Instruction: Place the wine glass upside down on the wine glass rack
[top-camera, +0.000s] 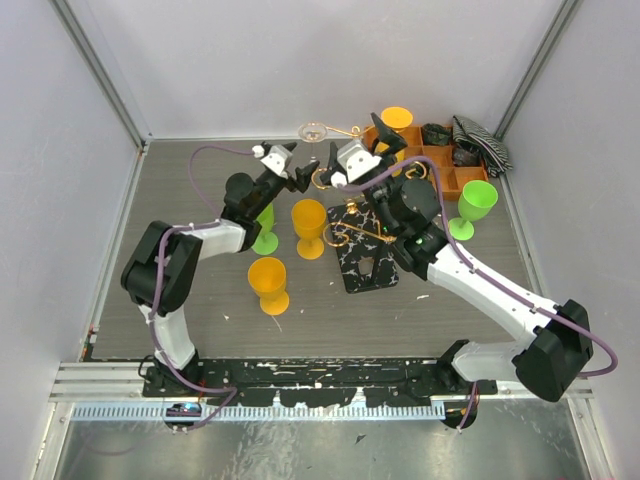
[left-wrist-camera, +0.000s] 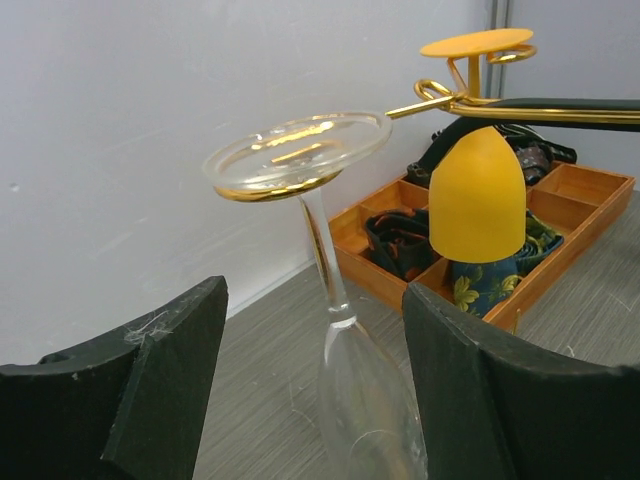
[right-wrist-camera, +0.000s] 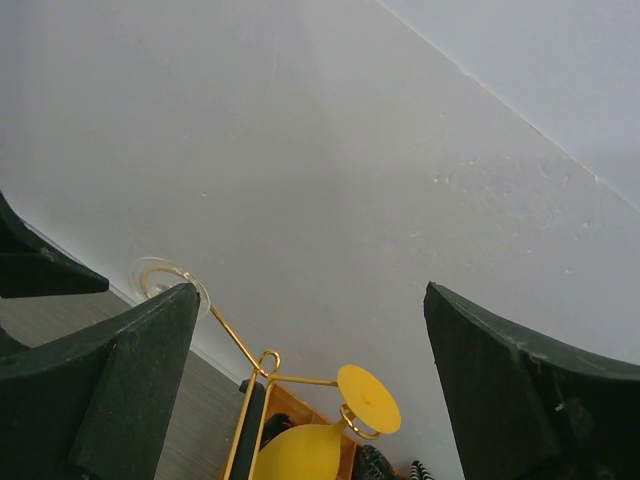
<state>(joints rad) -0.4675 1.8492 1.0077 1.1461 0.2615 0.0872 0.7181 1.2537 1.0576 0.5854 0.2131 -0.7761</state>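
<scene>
A clear wine glass (left-wrist-camera: 335, 300) hangs upside down, its foot (left-wrist-camera: 297, 150) resting in a gold scroll arm of the wine glass rack (left-wrist-camera: 440, 100). Its bowl sits between the fingers of my left gripper (left-wrist-camera: 315, 300), which is open, with a wide gap on the left and the bowl close to the right finger (left-wrist-camera: 500, 390). From above, the clear foot (top-camera: 315, 130) shows at the rack's far-left arm, the left gripper (top-camera: 303, 172) just below it. My right gripper (right-wrist-camera: 310, 300) is open and empty beside the rack (top-camera: 350, 235), facing the wall. An orange glass (left-wrist-camera: 478, 195) also hangs inverted.
The rack's marbled base (top-camera: 365, 262) lies mid-table. Behind it, an orange compartment tray (top-camera: 470, 178) holds dark items, with a striped cloth (top-camera: 482, 142) beside it. Two orange glasses (top-camera: 309, 226) (top-camera: 270, 283) and two green glasses (top-camera: 264, 236) (top-camera: 476, 206) stand upright around the rack. Walls enclose the table.
</scene>
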